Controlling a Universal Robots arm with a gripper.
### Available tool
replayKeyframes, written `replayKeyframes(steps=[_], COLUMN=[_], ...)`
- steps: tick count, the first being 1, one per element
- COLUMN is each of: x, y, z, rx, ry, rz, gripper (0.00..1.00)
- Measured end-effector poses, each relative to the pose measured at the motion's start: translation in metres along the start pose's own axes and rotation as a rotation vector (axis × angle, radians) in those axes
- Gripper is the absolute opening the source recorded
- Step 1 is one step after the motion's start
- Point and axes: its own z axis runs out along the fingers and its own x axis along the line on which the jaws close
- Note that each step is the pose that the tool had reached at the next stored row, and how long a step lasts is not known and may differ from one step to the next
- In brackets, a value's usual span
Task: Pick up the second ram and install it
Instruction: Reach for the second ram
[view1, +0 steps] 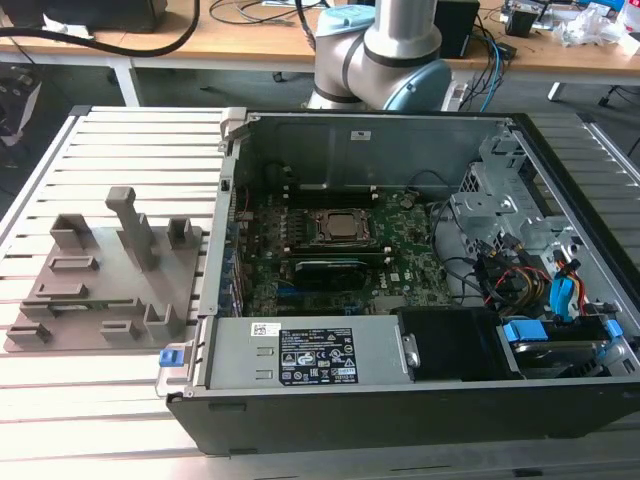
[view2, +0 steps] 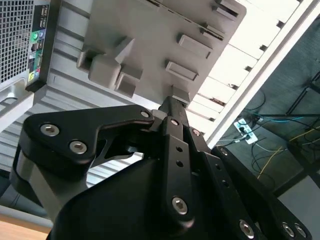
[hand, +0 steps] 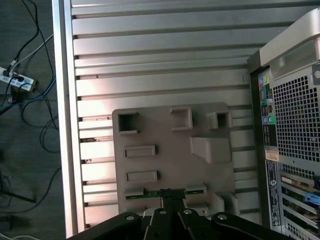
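At the exterior view's left a grey holder (view1: 110, 280) with raised blocks and pockets sits on the slatted table (view1: 120, 390). In the first wrist view the second ram (hand: 147, 193), a thin green stick, lies in a slot along one edge of that holder. The gripper (hand: 167, 197) hangs above it, its black fingers drawn together with nothing between them, their tips lined up over the middle of the stick. Just beside the holder, toward the exterior view's right, stands the open computer case (view1: 400, 425) with its green motherboard (view1: 400, 270) exposed. The arm (view1: 385, 60) rises behind the case
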Motion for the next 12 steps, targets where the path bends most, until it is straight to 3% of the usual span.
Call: replayKeyframes(steps=[2, 4, 8, 12], x=[0.0077, 0.0224, 0.0336, 0.0495], y=[-0.0006, -0.0016, -0.0025, -0.0037], z=[-0.0002, -0.0006, -0.0008, -0.0010], rx=[0.0000, 0.0000, 0.0000, 0.0001], ry=[-0.0002, -0.0005, -0.0005, -0.0006], rz=[0.000, 0.000, 0.000, 0.000], gripper=[0.11, 0.11, 0.11, 0.11])
